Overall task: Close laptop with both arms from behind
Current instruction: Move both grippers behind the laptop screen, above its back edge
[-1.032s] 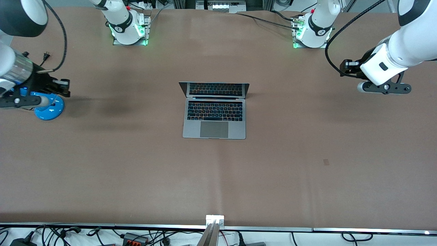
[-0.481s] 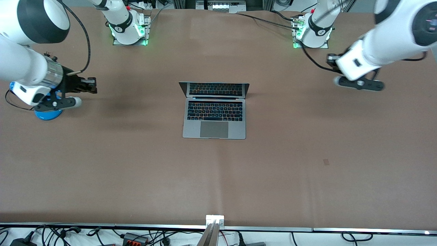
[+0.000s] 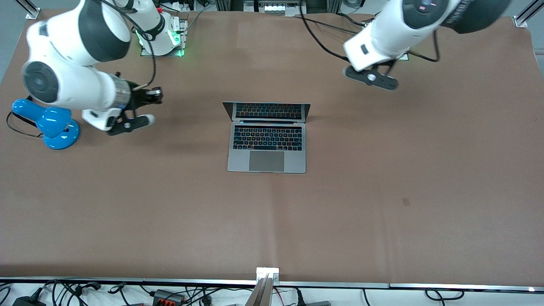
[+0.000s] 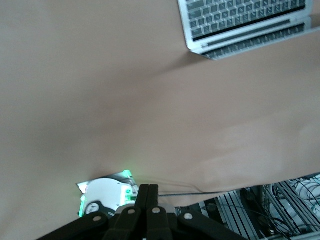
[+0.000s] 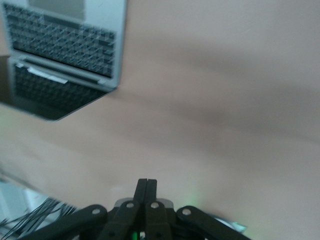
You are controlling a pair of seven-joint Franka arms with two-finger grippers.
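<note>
Both arms swung inward toward laptop since earlier frame. Laptop unmoved at table centre, lid open. Left gripper over table near its base, fingers pressed together. Right gripper beside blue lamp, fingers together.

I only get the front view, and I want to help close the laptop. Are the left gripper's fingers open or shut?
Observer: Shut. The left wrist view shows the left gripper with its fingers pressed together.
Operator: And the right one?
Observer: The right gripper is shut too, fingers touching.
Operator: Can its camera see the laptop?
Observer: Yes, the laptop is partly in frame, lid up, well apart from the fingers.
</note>
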